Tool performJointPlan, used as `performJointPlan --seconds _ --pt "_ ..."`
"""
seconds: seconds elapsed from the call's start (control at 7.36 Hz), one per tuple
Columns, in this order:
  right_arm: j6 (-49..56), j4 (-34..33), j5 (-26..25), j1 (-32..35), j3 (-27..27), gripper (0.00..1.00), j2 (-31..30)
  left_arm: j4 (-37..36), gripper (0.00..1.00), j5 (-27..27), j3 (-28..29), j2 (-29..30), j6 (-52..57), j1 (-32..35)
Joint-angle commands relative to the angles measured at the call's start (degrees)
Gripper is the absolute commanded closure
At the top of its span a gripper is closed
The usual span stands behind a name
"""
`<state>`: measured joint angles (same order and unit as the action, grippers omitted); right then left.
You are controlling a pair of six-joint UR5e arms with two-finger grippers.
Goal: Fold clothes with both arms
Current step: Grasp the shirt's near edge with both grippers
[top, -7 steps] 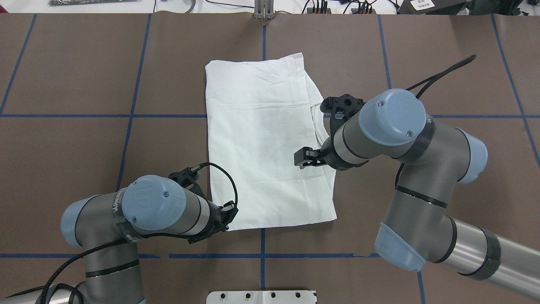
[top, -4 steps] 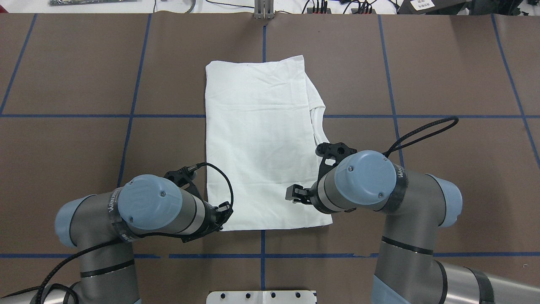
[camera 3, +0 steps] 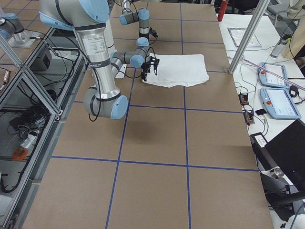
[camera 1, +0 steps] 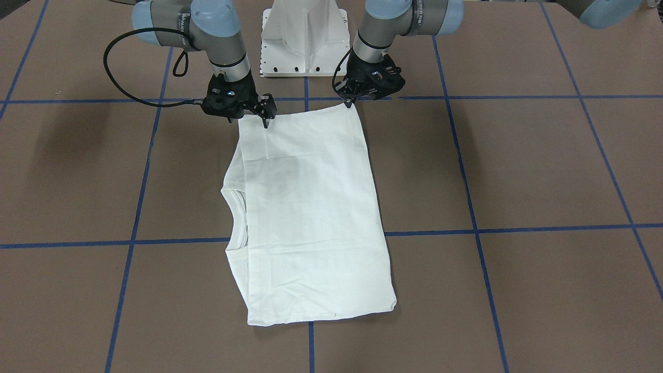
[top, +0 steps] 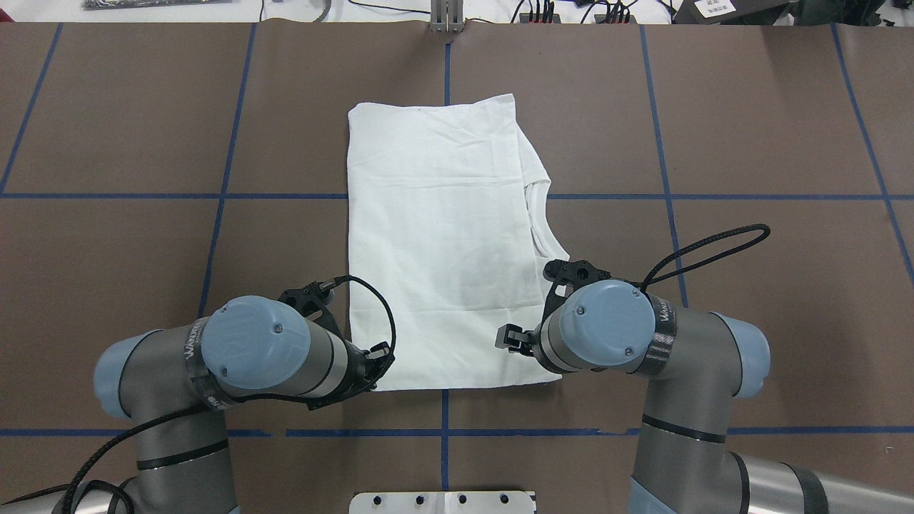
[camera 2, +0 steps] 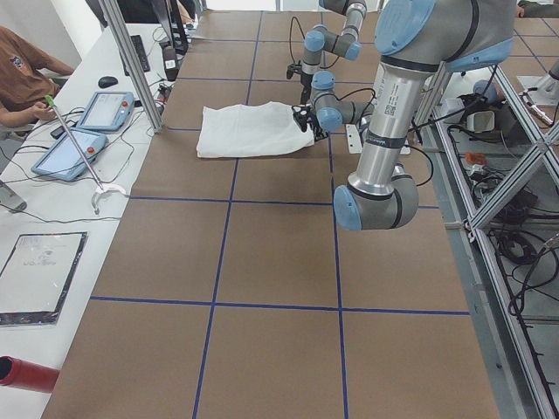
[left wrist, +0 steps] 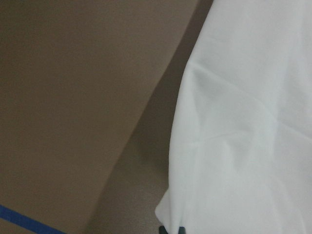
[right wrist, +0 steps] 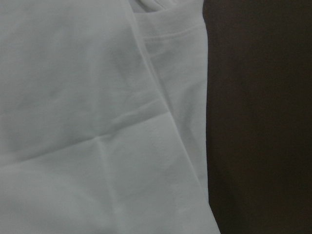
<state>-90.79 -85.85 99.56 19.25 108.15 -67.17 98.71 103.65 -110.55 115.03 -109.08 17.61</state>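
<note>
The white T-shirt (top: 443,235) lies folded into a long rectangle in the middle of the table (top: 143,143), plain side up, with its ribbed collar (camera 1: 235,217) at its right edge. It also shows in the front view (camera 1: 305,217) and in both wrist views (left wrist: 243,122) (right wrist: 97,122). My left gripper (camera 1: 348,103) sits at the shirt's near left corner, shut on the fabric there. My right gripper (camera 1: 248,118) hangs open just over the near right corner; one finger (top: 510,335) shows above the cloth. The printed text is hidden.
The white pedestal base (camera 1: 303,36) stands just behind both grippers at the table's near edge. Blue tape lines (top: 214,195) cross the brown table. Tablets (camera 2: 79,131) and an operator are beyond the far side, past a metal post (camera 3: 243,43).
My right arm has drawn back along the shirt's right side to its near right corner. The shirt's near right corner has barely shifted. My left arm has barely moved.
</note>
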Motion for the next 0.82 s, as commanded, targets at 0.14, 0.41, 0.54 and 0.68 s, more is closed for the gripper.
performJointPlan --seconds 0.14,0.41,0.54,0.68 --pt "-0.09 0.07 -0.06 -0.7 -2.5 0.0 0.81 0.0 1.0 -0.12 -0.01 0.02 0.01 -0.04" --pt "-0.09 0.07 -0.15 -1.05 -4.08 0.0 1.77 0.0 1.0 -0.21 0.07 0.02 0.01 0.14" --pt "-0.09 0.15 -0.15 -1.05 -4.69 0.0 2.39 0.0 1.0 -0.29 0.07 0.02 0.01 0.14" --pt "-0.18 0.15 -0.15 -1.05 -4.79 0.0 2.83 0.0 1.0 -0.21 0.07 0.02 0.01 0.14"
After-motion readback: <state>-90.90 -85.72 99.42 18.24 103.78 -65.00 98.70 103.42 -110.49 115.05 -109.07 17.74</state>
